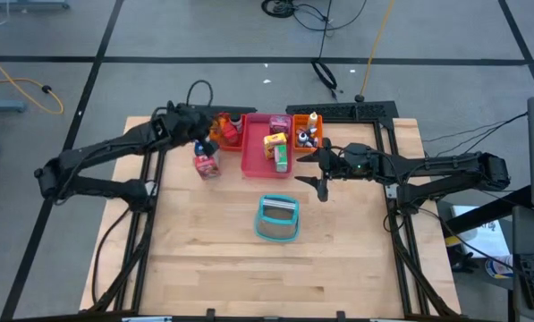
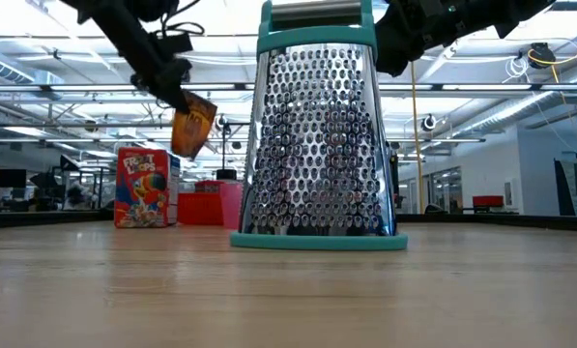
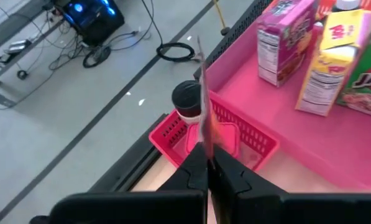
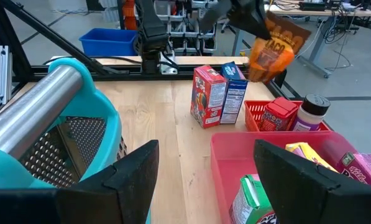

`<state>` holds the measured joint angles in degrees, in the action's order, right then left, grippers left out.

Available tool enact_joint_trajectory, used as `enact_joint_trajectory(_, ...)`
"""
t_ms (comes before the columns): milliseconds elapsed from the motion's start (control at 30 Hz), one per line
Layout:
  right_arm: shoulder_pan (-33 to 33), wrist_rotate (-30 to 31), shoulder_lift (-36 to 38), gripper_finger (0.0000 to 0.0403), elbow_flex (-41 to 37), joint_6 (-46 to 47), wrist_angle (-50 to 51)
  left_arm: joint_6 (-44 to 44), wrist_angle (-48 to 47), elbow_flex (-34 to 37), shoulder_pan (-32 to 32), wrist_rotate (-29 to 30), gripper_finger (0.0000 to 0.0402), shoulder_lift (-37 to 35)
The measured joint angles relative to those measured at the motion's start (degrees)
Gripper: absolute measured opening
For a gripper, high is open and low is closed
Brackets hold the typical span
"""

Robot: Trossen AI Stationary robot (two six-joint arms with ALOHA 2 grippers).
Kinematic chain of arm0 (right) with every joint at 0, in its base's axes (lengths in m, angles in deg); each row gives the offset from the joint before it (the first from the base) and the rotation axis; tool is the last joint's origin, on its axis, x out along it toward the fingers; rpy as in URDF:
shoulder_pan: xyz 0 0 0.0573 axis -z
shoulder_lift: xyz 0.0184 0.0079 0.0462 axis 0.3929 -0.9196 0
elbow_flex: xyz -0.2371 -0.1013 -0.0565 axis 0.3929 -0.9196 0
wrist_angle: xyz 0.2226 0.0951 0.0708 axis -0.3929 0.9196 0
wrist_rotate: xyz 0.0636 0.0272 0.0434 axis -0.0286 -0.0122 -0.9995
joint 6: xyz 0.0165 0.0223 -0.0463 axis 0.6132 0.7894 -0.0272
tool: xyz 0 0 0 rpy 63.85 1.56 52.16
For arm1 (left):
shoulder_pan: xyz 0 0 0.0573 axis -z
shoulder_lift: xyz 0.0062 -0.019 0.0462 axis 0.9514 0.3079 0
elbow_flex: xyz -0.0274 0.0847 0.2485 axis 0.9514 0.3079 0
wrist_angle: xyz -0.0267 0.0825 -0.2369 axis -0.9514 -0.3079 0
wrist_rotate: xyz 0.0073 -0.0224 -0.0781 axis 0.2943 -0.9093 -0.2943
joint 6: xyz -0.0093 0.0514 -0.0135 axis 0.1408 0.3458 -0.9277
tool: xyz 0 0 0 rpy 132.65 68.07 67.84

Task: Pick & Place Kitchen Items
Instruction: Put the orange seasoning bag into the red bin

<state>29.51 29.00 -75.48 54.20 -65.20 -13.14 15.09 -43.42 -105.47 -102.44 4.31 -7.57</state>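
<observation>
My left gripper (image 1: 200, 132) is shut on an orange snack packet (image 2: 193, 124) and holds it in the air above the red basket (image 3: 247, 140), which holds a dark-lidded jar (image 3: 187, 98). A cereal box (image 1: 207, 165) stands upright on the table near the basket. Cartons, a yellow one (image 3: 329, 59) among them, stand in the pink tray (image 1: 256, 163). My right gripper (image 4: 207, 180) hovers open beside the pink tray's near right corner, touching nothing. My left gripper pinches the orange packet by its upper edge (image 3: 205, 148) between its two shut fingers. The fingers slant down from the table's left side. The thin packet hangs tilted below them (image 4: 271, 53), lifted clear of the table and the basket.
A teal-framed metal grater (image 1: 277, 217) stands upright in the middle of the table, near side of the trays. An orange tray (image 1: 308, 136) with small items sits to the right of the pink one. Bare wood lies toward the near edge.
</observation>
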Motion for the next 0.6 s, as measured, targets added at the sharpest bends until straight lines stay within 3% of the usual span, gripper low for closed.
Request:
enact_joint_trajectory(333, 0.0, 0.0, 0.0, 0.0254, 0.0, 0.0, 0.0, 1.7, 11.0, 8.0, -10.1, -12.4, 0.0000, 0.0)
enact_joint_trajectory(600, 0.0, 0.0, 0.0, 0.0254, 0.0, 0.0, 0.0, 3.2, 14.6, 11.3, -14.3, -14.3, 0.0000, 0.0)
